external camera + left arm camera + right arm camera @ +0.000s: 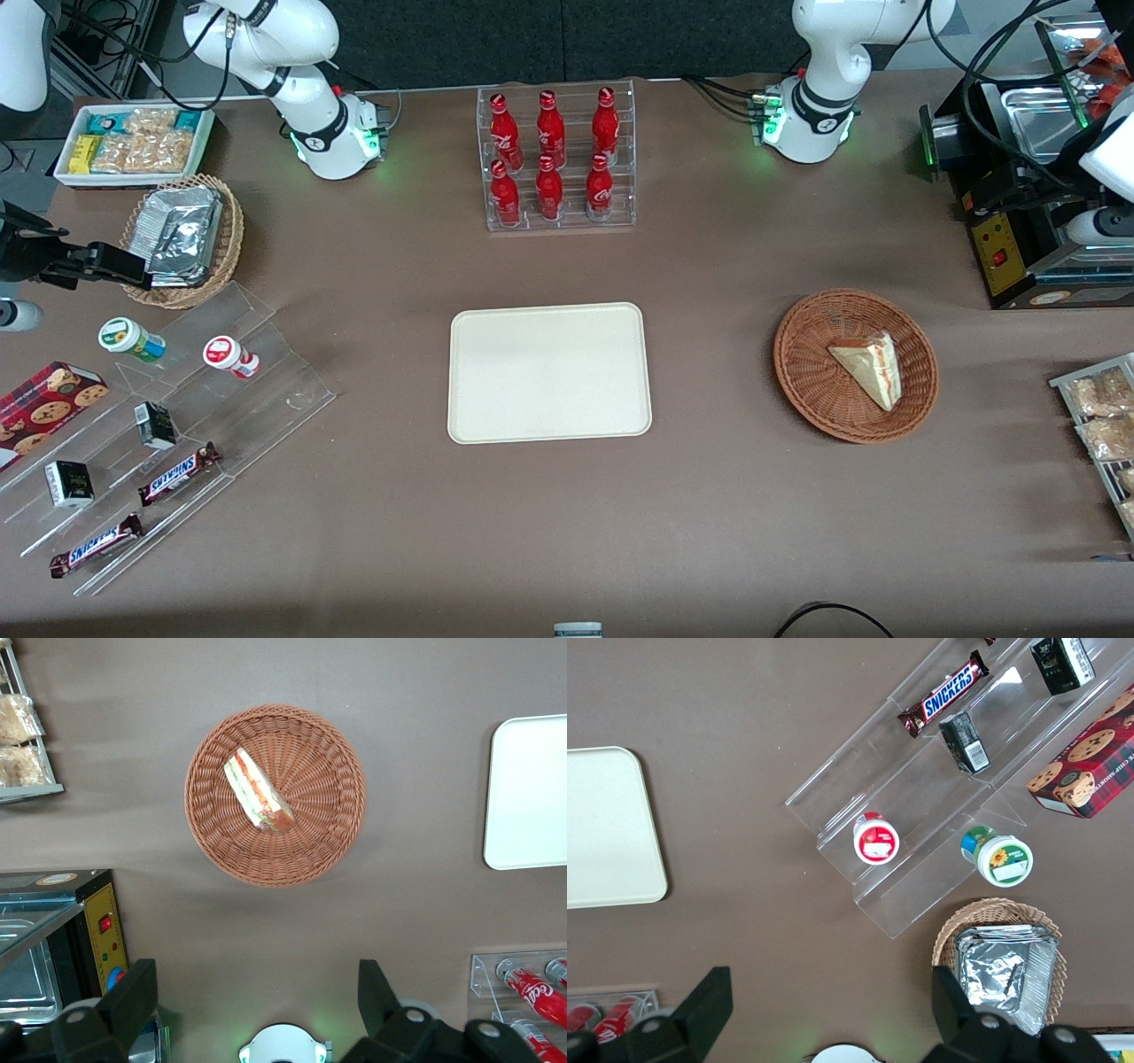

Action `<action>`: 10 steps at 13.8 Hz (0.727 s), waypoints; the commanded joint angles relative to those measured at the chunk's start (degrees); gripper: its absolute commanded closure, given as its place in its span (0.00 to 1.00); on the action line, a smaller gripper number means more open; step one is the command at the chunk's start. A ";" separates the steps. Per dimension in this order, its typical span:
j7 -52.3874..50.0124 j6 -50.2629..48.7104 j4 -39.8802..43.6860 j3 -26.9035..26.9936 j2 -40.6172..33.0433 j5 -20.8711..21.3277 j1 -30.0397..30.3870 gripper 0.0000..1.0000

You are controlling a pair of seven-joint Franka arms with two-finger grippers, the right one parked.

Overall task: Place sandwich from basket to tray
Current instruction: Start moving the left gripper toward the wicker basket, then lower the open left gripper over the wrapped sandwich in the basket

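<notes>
Sandwich (259,792) lay flat in basket (337,806), off centre. Judged light, soft, wrap slippery: pinch gently across the long edges. Hand (257,1005) hung open, well above basket, empty.

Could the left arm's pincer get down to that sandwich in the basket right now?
Probably yes: the pincer is open, high above the table, and the sandwich lies uncovered in the basket with nothing over it.

Six red bottles (551,158), one sandwich (869,366).
</notes>
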 commanded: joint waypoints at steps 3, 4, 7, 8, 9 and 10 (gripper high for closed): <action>-4.19 -1.07 1.81 0.33 2.78 0.25 -0.51 0.00; -8.75 -0.46 1.46 0.33 4.01 0.43 -0.51 0.00; -17.82 5.66 -3.96 0.50 6.04 2.10 -0.34 0.00; -22.63 9.61 -7.38 0.59 5.96 2.10 -0.25 0.00; -27.81 14.01 -10.98 0.59 6.04 2.10 -0.16 0.00; -31.69 19.18 -14.76 0.59 5.96 2.19 -0.16 0.00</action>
